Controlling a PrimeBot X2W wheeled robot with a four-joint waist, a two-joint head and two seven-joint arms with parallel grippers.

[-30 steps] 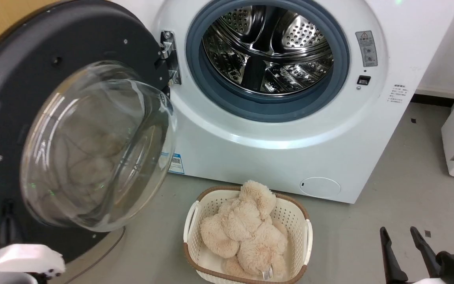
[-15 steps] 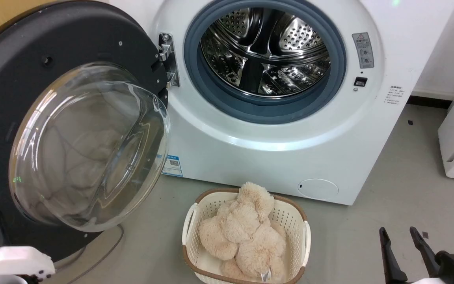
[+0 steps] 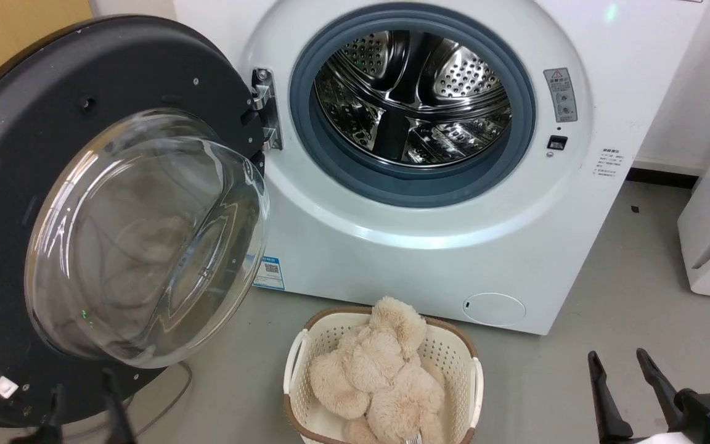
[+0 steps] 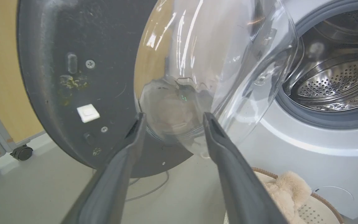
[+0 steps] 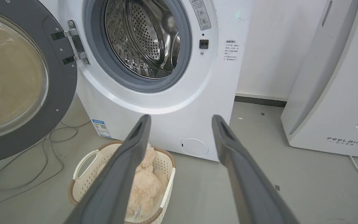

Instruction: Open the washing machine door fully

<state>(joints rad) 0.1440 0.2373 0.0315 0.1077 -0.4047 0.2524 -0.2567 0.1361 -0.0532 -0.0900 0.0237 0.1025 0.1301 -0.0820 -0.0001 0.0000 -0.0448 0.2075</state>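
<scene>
The large round washing machine door (image 3: 111, 222), with its dark grey inner rim and bulging clear glass bowl, hangs swung out to the left of the big white front-loading washing machine (image 3: 429, 246). Its inner face is turned toward you and the steel perforated drum (image 3: 416, 92) is fully exposed. Your left claw (image 4: 173, 118) stands with its two dark fingers apart and nothing between them, just in front of the door's lower rim and the glass. Your right claw (image 3: 617, 364) is also spread and empty, low over the grey floor and well away from the machine. The main risk, as I judge it, is that nothing holds the door now. If the hinge (image 3: 265, 105) has any spring-back, the door could drift toward the opening and leave the task short of fully open. Pull the left arm away carelessly and a finger could clip the glass bowl or rim and nudge the door shut. Pushing further could overstrain the hinge if the door is already at its stop. Compared with a second ago, the left claw has gone from pressed together at the door's lower edge, with its white wrist in the head view, to parted fingers beneath that edge. The head camera has shifted a little, and the door's swing looks much the same.
</scene>
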